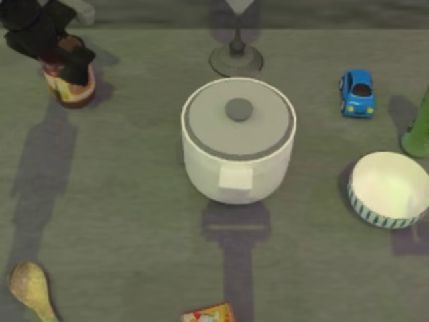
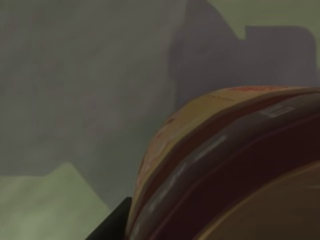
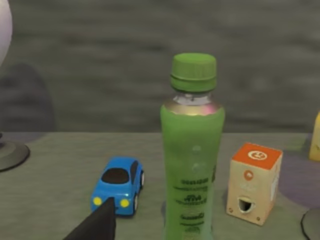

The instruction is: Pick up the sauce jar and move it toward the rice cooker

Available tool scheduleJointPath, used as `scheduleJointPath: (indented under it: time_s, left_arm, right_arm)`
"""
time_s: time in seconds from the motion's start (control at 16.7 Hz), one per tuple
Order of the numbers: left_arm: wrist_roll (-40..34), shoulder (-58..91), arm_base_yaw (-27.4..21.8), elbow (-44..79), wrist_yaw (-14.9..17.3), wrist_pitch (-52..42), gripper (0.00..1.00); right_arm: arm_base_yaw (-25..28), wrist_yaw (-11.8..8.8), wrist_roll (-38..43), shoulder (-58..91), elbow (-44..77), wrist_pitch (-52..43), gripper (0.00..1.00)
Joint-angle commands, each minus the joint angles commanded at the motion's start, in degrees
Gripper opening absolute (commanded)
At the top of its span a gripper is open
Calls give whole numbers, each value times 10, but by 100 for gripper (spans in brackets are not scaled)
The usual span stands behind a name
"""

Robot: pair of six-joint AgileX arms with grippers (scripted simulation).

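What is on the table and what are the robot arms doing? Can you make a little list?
sauce jar: far left, under the left gripper
left gripper: right on the jar; grip unclear
rice cooker: middle, lid on
toy car: far right
green bottle: right edge, upright
striped bowl: right, empty
wooden spoon: near left corner
right arm: out of the top view

A dull grey-green table (image 1: 120, 215) with a faint woven grain fills the top view, crossed by long soft shadows running toward its near edge. Beyond the far edge, a dark grey wall (image 3: 100, 60) with blurred horizontal streaks rises.
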Motion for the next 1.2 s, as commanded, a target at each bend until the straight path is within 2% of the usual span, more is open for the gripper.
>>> scheduleJointPath:
  time_s: [0.3, 0.78, 1.2]
  left_arm:
    - [-1, -65, 4, -66, -1, 5, 0]
    - [0, -307, 14, -332, -4, 24, 0]
    - [0, -329, 11, -355, -4, 25, 0]
  right_arm:
    - [0, 0, 0, 0, 0, 0, 100]
    - [0, 0, 0, 0, 0, 0, 100]
    - [0, 0, 0, 0, 0, 0, 100]
